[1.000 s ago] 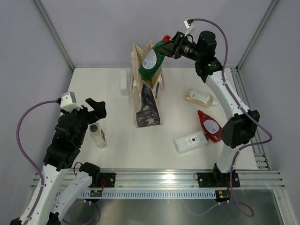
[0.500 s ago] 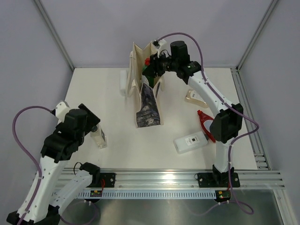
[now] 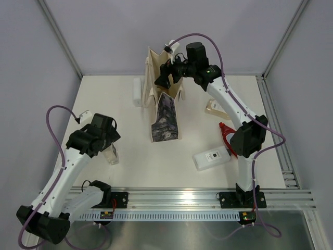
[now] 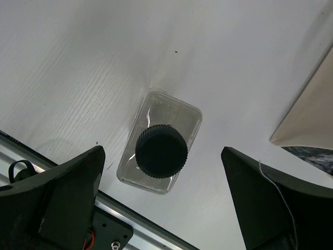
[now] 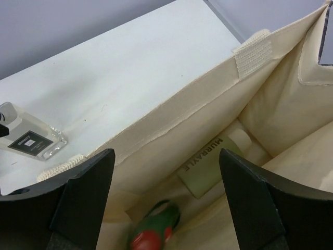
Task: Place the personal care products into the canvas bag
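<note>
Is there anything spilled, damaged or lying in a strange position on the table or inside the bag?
Nothing stands out. The canvas bag stands upright, the green bottle lies inside it with its red cap on, and the clear bottle stands capped on the table. No spill is visible.

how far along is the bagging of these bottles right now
Done: a green bottle and a tube lie inside the bag, under the open, empty right gripper. In hand: nothing gripped; the left gripper hangs open over the black-capped bottle. Left: that one, plus the white bottle, red bottle, amber bottle and a clear bottle beside the bag, all outside it.
</note>
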`<state>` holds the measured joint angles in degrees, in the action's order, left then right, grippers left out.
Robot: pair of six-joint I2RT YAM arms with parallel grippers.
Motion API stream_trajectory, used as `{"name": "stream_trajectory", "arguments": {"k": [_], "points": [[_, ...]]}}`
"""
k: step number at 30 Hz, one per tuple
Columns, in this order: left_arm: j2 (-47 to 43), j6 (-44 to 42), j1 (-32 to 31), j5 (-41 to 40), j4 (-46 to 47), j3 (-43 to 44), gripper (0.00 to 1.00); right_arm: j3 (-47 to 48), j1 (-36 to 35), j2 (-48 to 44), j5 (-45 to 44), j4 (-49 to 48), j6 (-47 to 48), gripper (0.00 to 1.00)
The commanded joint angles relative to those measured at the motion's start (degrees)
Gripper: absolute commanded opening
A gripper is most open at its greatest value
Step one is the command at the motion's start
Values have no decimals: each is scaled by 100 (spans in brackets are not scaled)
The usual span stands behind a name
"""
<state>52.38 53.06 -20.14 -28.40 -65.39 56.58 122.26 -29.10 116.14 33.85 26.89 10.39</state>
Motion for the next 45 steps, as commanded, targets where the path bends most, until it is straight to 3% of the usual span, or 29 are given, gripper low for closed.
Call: {"name": "stream_trajectory", "arguments": {"k": [1, 7, 13, 14, 20, 21, 23, 24, 26, 34, 45], "points": [[228, -584, 168, 168, 535, -68, 98, 281, 10, -223, 236, 8, 279, 91], [755, -1357, 432, 361, 859, -112, 98, 299, 19, -460, 667, 377, 420, 93], [1090, -1921, 888, 985, 1265, -243, 91, -377, 132, -1075, 1036, 299, 192, 93], [1125, -1957, 907, 1038, 1282, -261, 81, -439, 168, -1224, 1158, 307, 156, 93], [1152, -2089, 1021, 1346, 1406, -358, 62, -966, 554, -1743, 1799, 53, -371, 93], [1143, -2141, 1038, 1416, 1423, -375, 50, -1028, 616, -1796, 1862, 27, -432, 93], [1134, -2194, 1126, 1670, 1476, -367, 34, -1116, 817, -1928, 2063, 9, -564, 93], [1108, -2255, 1170, 1784, 1511, -367, 17, -1142, 888, -1954, 2143, 26, -608, 93], [1047, -2309, 1354, 2161, 1555, -367, 0, -1186, 1107, -2042, 2336, 70, -723, 93], [607, -1896, 2426, 4148, 2415, -753, 0, -1721, 1785, -2481, 2557, 97, -951, 92], [457, -956, 3068, 6302, 4462, -1518, 0, -2952, 2207, -2965, 2566, -307, -1258, 92]]}}
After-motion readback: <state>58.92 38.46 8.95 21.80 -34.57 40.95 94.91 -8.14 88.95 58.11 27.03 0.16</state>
